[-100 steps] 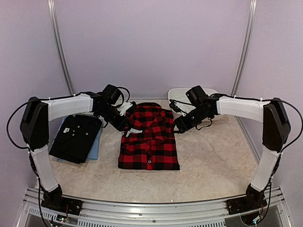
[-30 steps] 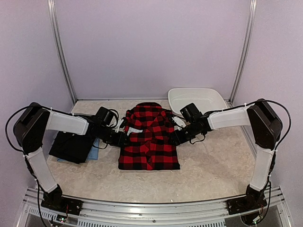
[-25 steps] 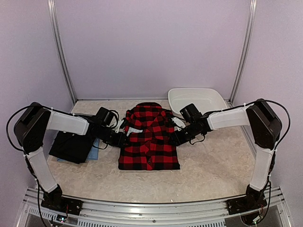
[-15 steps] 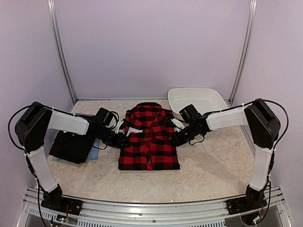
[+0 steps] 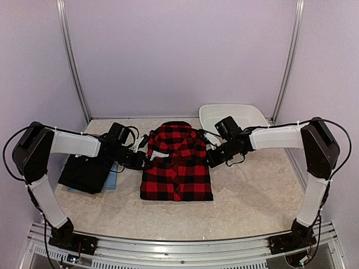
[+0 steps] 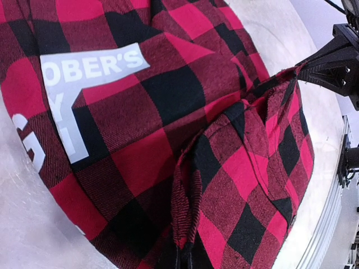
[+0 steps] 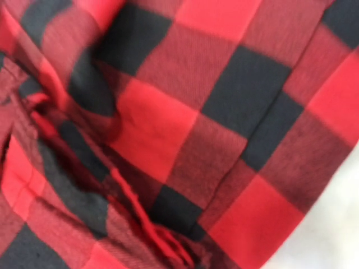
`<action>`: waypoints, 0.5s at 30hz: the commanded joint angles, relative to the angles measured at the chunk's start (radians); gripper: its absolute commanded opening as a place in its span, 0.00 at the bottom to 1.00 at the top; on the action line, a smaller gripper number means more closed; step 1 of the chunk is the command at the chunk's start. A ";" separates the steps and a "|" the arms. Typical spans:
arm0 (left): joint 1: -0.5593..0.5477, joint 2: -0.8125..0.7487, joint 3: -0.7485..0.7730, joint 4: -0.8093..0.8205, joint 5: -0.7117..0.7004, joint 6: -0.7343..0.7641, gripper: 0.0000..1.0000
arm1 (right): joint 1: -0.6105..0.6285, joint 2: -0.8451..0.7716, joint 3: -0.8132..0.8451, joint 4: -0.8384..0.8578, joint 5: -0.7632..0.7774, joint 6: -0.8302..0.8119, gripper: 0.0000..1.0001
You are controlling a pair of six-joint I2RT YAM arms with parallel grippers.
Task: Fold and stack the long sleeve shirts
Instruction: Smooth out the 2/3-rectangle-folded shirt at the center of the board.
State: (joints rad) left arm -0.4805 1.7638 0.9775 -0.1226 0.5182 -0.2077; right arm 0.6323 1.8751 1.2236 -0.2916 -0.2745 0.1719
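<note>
A red-and-black checked flannel shirt lies folded in the middle of the table, collar toward the back. My left gripper is at its left edge, shut on a pinched ridge of the cloth. At the right edge my right gripper is shut on a bunched fold of the flannel. Checked cloth fills both wrist views, and a grey printed label shows in the left one. A folded black shirt lies at the left, on top of a light blue one.
A white oval basin stands at the back right, just behind my right forearm. The pale table runs to a metal rail along the near edge. Purple walls close the back and sides.
Both grippers have closed on the flannel's side edges. Both wrists have come down slightly, and the cloth is pinched into ridges at the left and right edges.
</note>
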 commanded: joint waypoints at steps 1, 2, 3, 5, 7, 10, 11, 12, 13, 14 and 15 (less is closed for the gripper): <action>0.021 -0.050 0.047 -0.006 0.020 0.010 0.00 | -0.005 -0.053 0.054 -0.040 0.045 -0.025 0.00; 0.026 -0.050 0.050 -0.006 0.019 0.010 0.00 | -0.006 -0.051 0.064 -0.045 0.052 -0.028 0.00; 0.030 -0.050 0.052 -0.003 0.019 0.008 0.00 | -0.008 -0.048 0.072 -0.051 0.059 -0.032 0.00; 0.039 -0.047 0.056 -0.002 0.022 0.007 0.00 | -0.013 -0.036 0.090 -0.063 0.070 -0.039 0.00; 0.052 -0.047 0.055 0.003 0.011 0.006 0.00 | -0.021 -0.024 0.104 -0.064 0.086 -0.043 0.00; 0.081 -0.042 0.049 0.038 0.010 -0.006 0.00 | -0.043 -0.005 0.117 -0.057 0.088 -0.045 0.00; 0.088 -0.039 0.051 0.047 0.011 -0.012 0.00 | -0.052 0.003 0.120 -0.052 0.090 -0.045 0.00; 0.092 -0.027 0.057 0.052 0.008 -0.012 0.00 | -0.059 0.014 0.128 -0.051 0.087 -0.045 0.00; 0.092 -0.016 0.066 0.053 0.001 -0.012 0.00 | -0.063 0.030 0.136 -0.051 0.084 -0.049 0.00; 0.092 0.003 0.081 0.048 0.000 -0.010 0.00 | -0.066 0.046 0.147 -0.053 0.084 -0.053 0.00; 0.091 0.034 0.093 0.048 0.006 -0.009 0.00 | -0.068 0.064 0.156 -0.052 0.083 -0.056 0.00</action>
State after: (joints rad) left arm -0.4015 1.7397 1.0176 -0.1043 0.5262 -0.2165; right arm 0.5900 1.8709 1.3373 -0.3328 -0.2157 0.1371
